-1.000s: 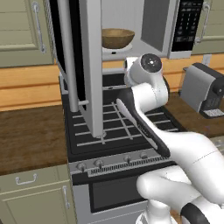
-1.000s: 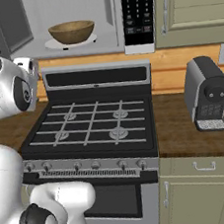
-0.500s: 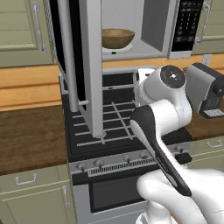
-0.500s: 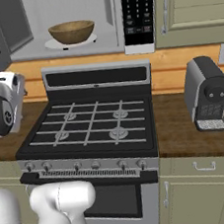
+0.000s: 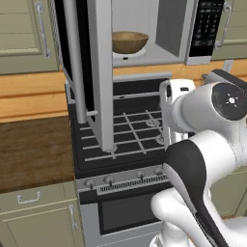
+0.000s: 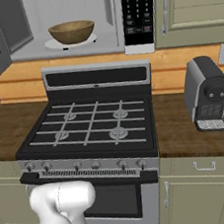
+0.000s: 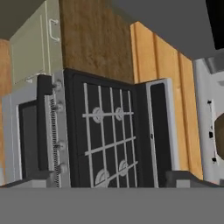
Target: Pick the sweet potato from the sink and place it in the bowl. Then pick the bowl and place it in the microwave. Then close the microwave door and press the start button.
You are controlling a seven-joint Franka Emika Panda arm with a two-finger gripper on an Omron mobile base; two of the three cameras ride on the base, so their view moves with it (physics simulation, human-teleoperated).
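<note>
One bowl (image 6: 72, 32) is sitting inside the microwave (image 6: 73, 22), resting on the pale round turntable plate (image 6: 52, 44) in the middle of the cavity; the left base view is showing the same bowl (image 5: 129, 42) from the other side. Whether the sweet potato is lying in it cannot be told from these angles. The microwave door (image 5: 90, 72) is standing wide open, swung out to the left and hanging edge-on over the stove (image 6: 89, 131), with its long silver handle (image 5: 77, 62) facing the camera. The black keypad panel (image 6: 137, 9) is sitting on the right side of the cavity.

The white arm (image 5: 207, 140) is bending across the lower right of the left base view, in front of the stove's right half. The hand view is looking sideways over the stove (image 7: 109, 131), with the burner grates (image 7: 105, 135), the row of knobs (image 7: 57, 131) and the wooden counter (image 7: 92, 39) all rolled onto their side. The gripper's fingers are standing fully apart and clamping nothing.

A coffee machine (image 6: 207, 94) is standing on the counter (image 6: 186, 134) to the right of the stove, well apart from the microwave.
</note>
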